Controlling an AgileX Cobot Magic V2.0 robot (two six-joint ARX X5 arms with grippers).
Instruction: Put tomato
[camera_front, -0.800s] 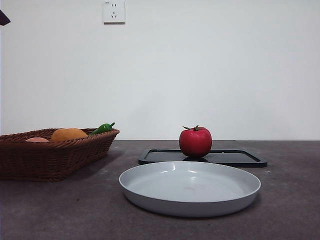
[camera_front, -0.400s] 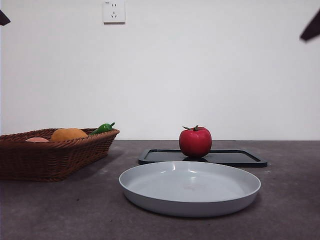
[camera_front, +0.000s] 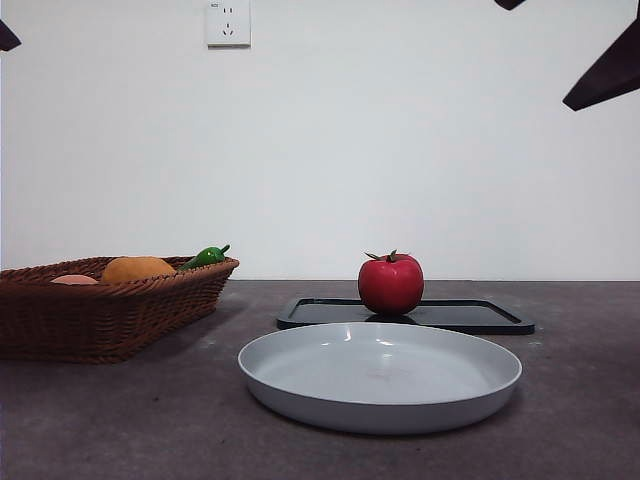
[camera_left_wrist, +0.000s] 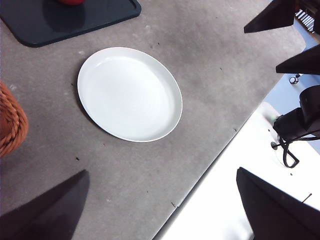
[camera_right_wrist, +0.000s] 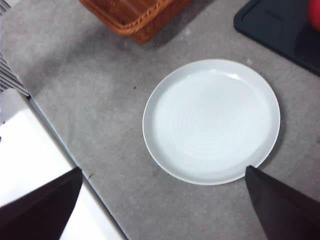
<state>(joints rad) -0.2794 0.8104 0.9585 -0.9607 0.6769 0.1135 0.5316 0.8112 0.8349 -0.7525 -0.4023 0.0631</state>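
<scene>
The glossy red tomato (camera_front: 391, 284) stands upright on a black tray (camera_front: 470, 316) at the back of the table, with nothing touching it. Only slivers of the tomato (camera_left_wrist: 72, 1) (camera_right_wrist: 315, 15) show at the edges of the wrist views. My right gripper (camera_front: 535, 55) hangs high at the top right, open and empty, far above the tomato. From its own wrist view the right gripper (camera_right_wrist: 163, 170) looks down on the white plate (camera_right_wrist: 210, 120). My left gripper (camera_left_wrist: 161, 172) is open and empty, high over the table's near edge.
The white plate (camera_front: 380, 375) lies empty in front of the tray. A brown wicker basket (camera_front: 100, 310) at the left holds an orange fruit (camera_front: 138, 268) and a green pepper (camera_front: 207, 256). The left arm shows only as a black tip (camera_front: 8, 38).
The right gripper has come further into the front view from the top right corner, lower and more to the left. The tomato, plate and basket have not moved.
</scene>
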